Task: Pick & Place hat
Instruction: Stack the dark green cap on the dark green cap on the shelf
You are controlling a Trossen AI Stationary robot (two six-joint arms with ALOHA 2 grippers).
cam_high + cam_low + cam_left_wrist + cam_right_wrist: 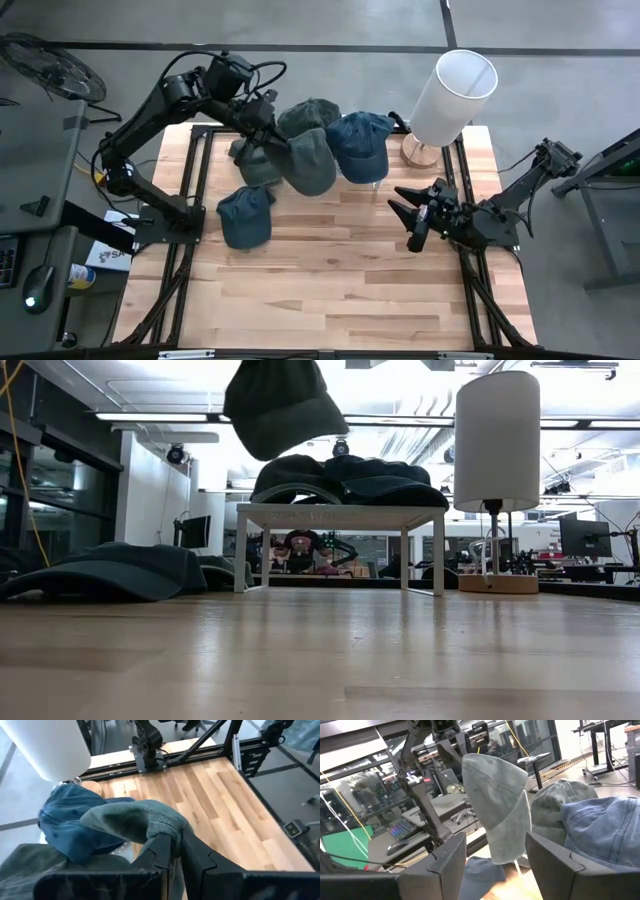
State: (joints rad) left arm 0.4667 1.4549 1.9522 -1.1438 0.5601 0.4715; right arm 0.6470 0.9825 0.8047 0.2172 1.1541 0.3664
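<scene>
The grey-green hat (311, 162) hangs in the air just above the centre of the high view, clear of the wooden table (330, 290), pinched by its edge in the left gripper (268, 128), whose fingers (162, 851) are closed tight on the fabric. In the low view the same hat (283, 405) dangles at the top of the frame, above a small white stand (342, 515). In the right wrist view it (501, 810) droops in the middle of the frame, held from above by the left arm.

Just behind the lifted hat in the high view, a dark green hat (306, 116) and a blue hat (359, 145) lie side by side on the stand, the blue one to the right. Another grey-green hat (250, 165) lies partly hidden at the lifted hat's left, and a darker blue hat (245, 215) rests on the table below and to the left, apart from the rest.

A lamp with a white shade (452, 95) stands on a round wooden base (418, 152) at the upper right of the table, beside the blue hat.

The right gripper (408, 212) waits at the table's right side, centre right in the high view, its fingers partly open and holding nothing, pointing toward the hats.
</scene>
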